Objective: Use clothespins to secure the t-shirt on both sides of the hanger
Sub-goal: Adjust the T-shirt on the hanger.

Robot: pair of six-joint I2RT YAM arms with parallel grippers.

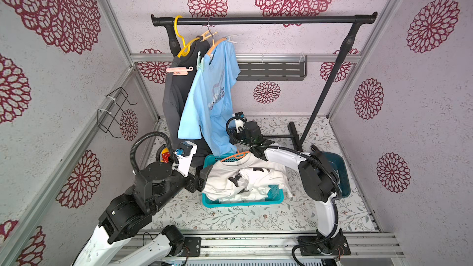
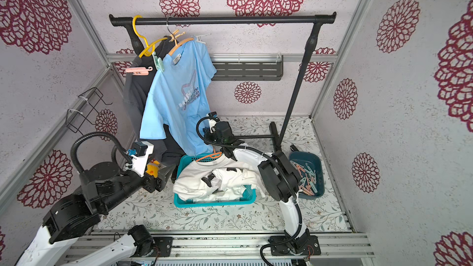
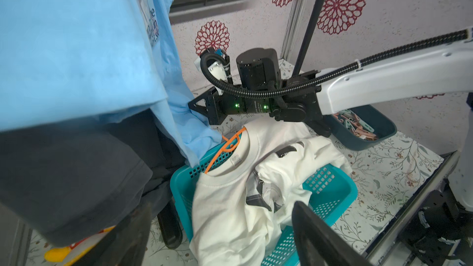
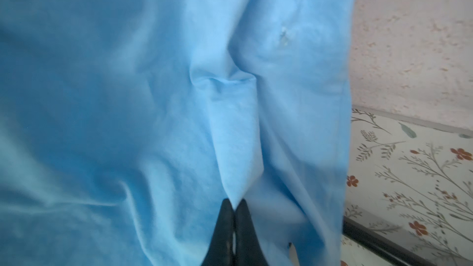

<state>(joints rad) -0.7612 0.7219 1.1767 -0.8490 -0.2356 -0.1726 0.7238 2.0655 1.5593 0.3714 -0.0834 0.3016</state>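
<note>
A light blue t-shirt (image 1: 210, 98) hangs on a peach hanger (image 1: 216, 43) from the rack bar. A mint green clothespin (image 1: 200, 63) sits at its near shoulder and a whitish clothespin (image 1: 234, 38) at its far shoulder. My right gripper (image 4: 235, 204) is shut, pinching a fold low on the blue t-shirt (image 4: 230, 136). My left gripper (image 3: 220, 236) is open, its fingers in the air near a white t-shirt (image 3: 230, 200) that lies in a teal basket (image 3: 340, 190) with an orange hanger (image 3: 225, 149) in its collar.
A dark grey t-shirt (image 1: 175, 98) on a yellow hanger (image 1: 180, 37) hangs beside the blue one, with a pink clothespin (image 1: 179, 70) on it. A dark blue tub (image 2: 320, 165) with several clothespins (image 2: 305, 175) stands to the right, under my right arm. The rack's black post (image 1: 327, 83) slants down behind.
</note>
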